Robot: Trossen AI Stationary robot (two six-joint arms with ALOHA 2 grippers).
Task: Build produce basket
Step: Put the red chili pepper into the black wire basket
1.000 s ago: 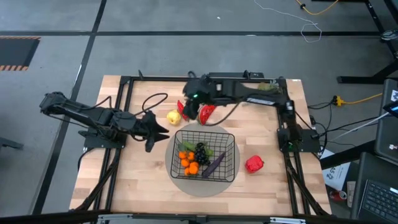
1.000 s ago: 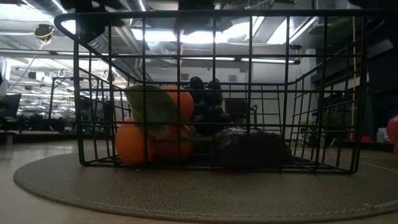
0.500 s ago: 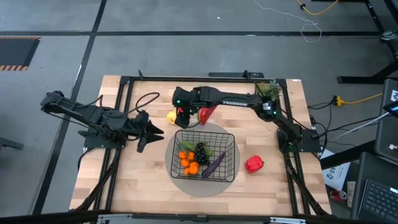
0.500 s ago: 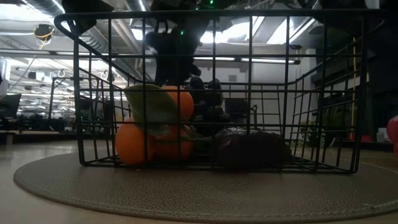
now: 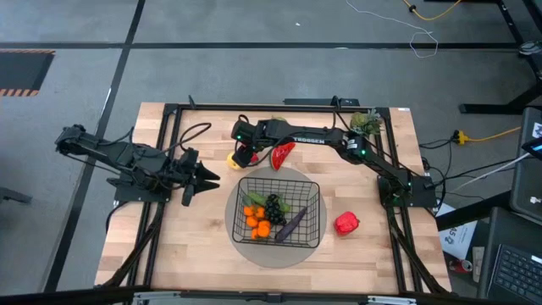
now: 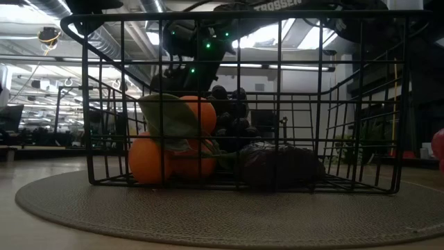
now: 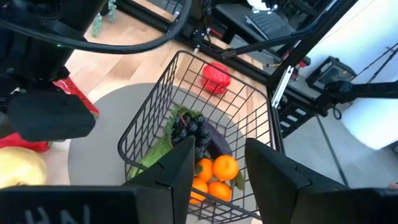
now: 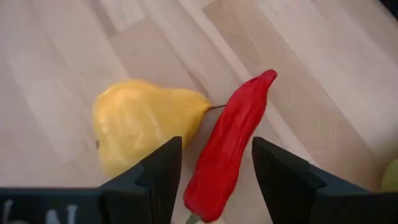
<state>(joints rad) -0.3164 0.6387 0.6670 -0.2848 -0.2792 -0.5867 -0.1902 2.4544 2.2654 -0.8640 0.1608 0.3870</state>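
The black wire basket [image 5: 279,212] stands on a round grey disc and holds oranges [image 5: 257,222], dark grapes [image 5: 273,206] and a purple eggplant [image 5: 292,223]. Beyond its far left corner a yellow pear-shaped fruit [image 8: 143,124] and a red chili [image 8: 227,155] lie on the table. My right gripper [image 8: 214,180] hangs open just over them, with the chili's near end between its fingers and untouched. My left gripper [image 5: 203,178] is open and empty, left of the basket and above the table, pointing at the basket [image 7: 205,130].
A second red piece [image 5: 282,152] lies beside the right gripper, at the basket's far edge. A red pepper [image 5: 345,224] rests on the table right of the basket. A green leafy sprig [image 5: 366,121] sits at the far right corner. A black frame borders the table.
My right gripper has come down and toward the table's left, rolling as it went, until it hangs over the yellow fruit and the chili; it now shows behind the basket in the low view. My left gripper has drawn back a little toward the table's left edge.
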